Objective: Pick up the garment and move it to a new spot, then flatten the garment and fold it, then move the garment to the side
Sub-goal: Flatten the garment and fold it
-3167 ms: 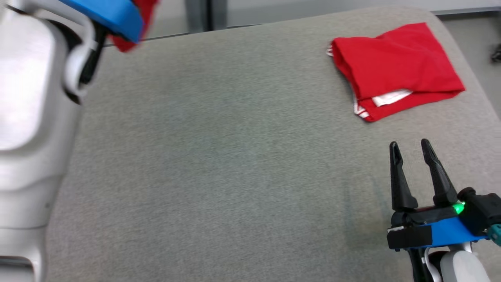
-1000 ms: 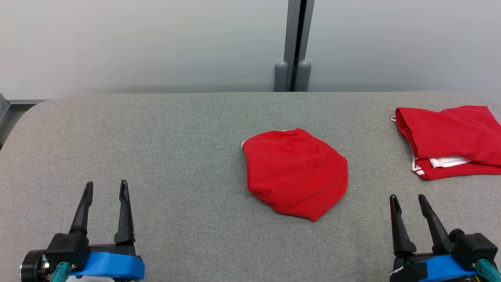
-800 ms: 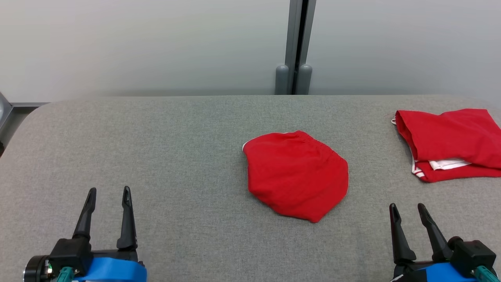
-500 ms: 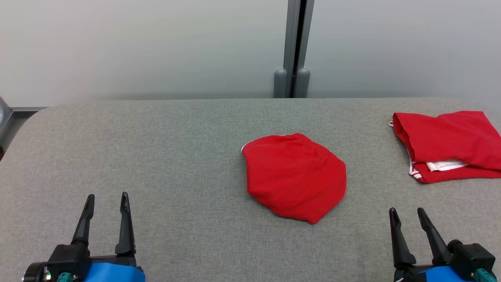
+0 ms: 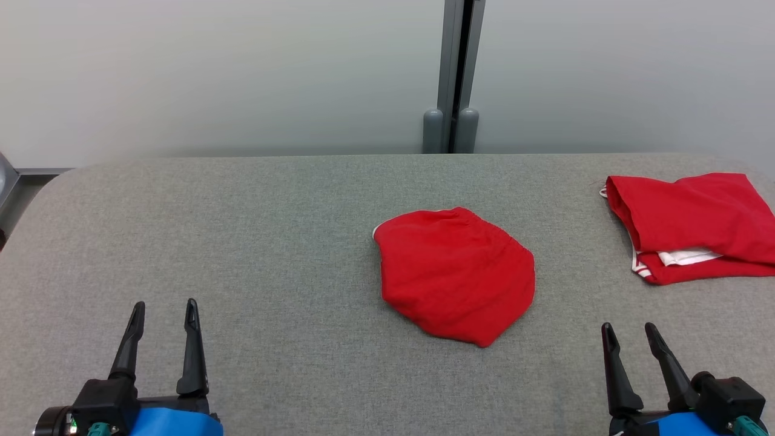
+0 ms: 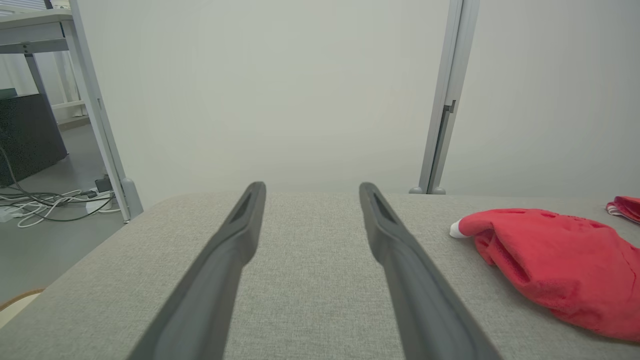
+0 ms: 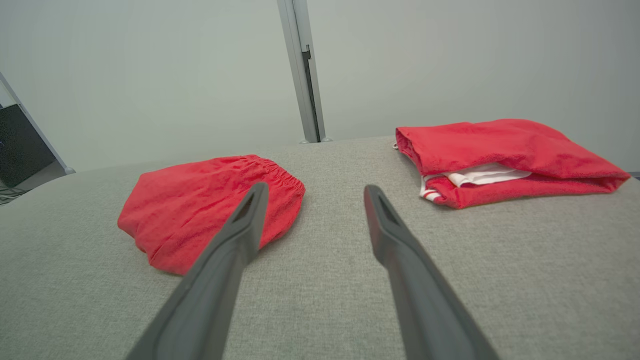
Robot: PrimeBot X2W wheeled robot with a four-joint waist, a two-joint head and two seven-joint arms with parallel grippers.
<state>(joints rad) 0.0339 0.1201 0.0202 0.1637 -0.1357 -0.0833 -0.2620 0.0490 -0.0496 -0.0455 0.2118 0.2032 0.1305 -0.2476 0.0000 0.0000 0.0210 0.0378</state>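
- I am looking down on a grey padded tabletop (image 5: 242,242), with a pale wall panel (image 5: 212,72) and a grey post (image 5: 451,72) standing behind it at 12 o'clock
- The garment (image 5: 455,275), red and bunched into a rounded heap, is lying near the middle of the tabletop, a touch toward 3 o'clock; its gathered edge is facing 12 o'clock and a sliver of white trim is peeking out at its 10 o'clock corner
- A second red piece (image 5: 690,224), folded flat with white cloth showing along its 6 o'clock edge, is sitting at 2 o'clock near the tabletop's rim, well apart from the garment
- My left tool (image 5: 165,304) is hanging at 7 o'clock, its two dark fingers standing apart with nothing between them and pointing toward 12 o'clock; through its wrist camera the garment is lying off at 3 o'clock, clear of the fingers
- My right tool (image 5: 628,327) is hanging at 5 o'clock, fingers likewise spread and gripping nothing; through its wrist camera the garment is lying at 10 o'clock, partly behind one finger, and the second red piece at 2 o'clock
- Neither tool is touching any cloth
- In the left wrist camera, at 9 o'clock, cables (image 6: 45,205) are trailing across the floor (image 6: 45,240) beside the tabletop
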